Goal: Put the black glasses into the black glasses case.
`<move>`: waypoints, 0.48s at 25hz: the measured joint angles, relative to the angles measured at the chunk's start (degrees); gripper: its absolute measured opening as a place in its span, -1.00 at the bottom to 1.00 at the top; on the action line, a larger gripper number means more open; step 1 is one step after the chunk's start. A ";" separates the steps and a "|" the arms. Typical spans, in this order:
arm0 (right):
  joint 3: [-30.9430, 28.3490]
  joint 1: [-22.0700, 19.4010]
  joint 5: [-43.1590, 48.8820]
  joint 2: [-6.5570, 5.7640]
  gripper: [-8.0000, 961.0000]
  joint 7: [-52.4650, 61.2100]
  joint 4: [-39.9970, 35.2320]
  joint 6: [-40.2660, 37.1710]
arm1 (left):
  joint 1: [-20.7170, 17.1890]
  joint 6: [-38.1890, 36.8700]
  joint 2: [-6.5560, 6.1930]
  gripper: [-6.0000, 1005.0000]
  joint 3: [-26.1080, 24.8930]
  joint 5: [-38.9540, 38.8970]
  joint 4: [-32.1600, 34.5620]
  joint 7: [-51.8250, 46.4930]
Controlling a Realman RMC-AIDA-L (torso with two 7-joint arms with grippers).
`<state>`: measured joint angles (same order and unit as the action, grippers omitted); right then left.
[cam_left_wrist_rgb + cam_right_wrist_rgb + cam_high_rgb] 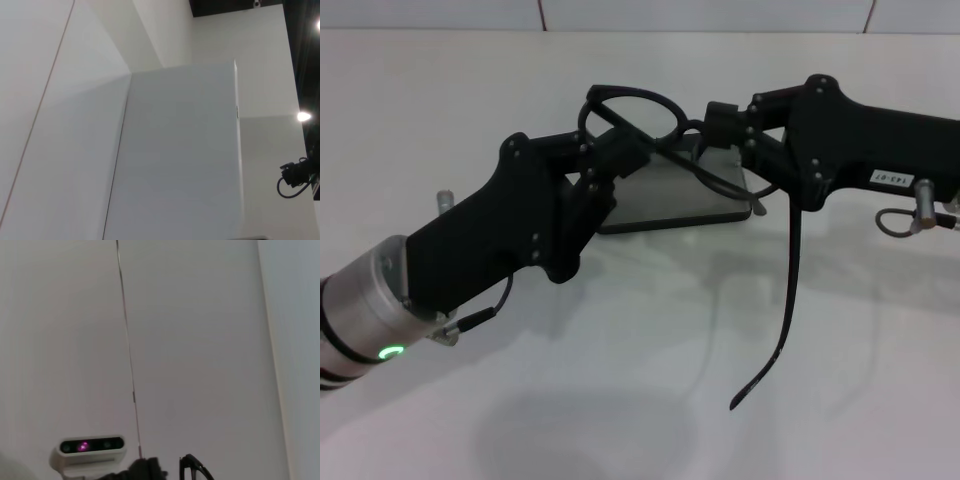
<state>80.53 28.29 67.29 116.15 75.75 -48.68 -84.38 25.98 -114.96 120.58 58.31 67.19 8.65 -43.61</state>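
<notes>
Above open black glasses case (672,195): black glasses (650,125) pinched between left gripper (632,152) and right gripper (718,124).

bright, even overhead light – soft shadows on table (620,400) – sharp.

There is one pair of black glasses (642,118). It has two round lenses and two long thin arms. One of those arms hangs down toward the table.

There is one black glasses case (675,195). It is open and shows one grey inside.

There are two robot arms. Each arm has one gripper at its end, so there are two grippers: the left gripper (620,150) and the right gripper (725,125).

There is one white table (620,400).

There is one small green light (390,352) on the left arm.

In the right wrist view there is one little camera (90,447) with one pink light.
</notes>
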 joint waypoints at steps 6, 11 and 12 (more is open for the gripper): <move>0.43 0.13 -0.06 0.02 -0.90 -0.32 0.18 -0.09 | 0.25 1.52 0.06 -0.91 0.22 0.10 -0.04 0.37; -1.31 -0.02 -0.06 -0.29 -0.89 -0.34 0.17 -0.15 | -0.40 1.56 -0.19 -0.91 0.23 0.14 -0.04 0.15; -2.16 -0.17 -0.06 -0.34 -0.89 -0.34 0.03 -0.43 | -0.58 1.56 -0.23 -0.91 0.23 0.12 -0.04 0.14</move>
<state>78.37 28.12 67.23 115.80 75.41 -48.65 -84.81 25.41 -113.41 120.36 58.54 67.31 8.61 -43.47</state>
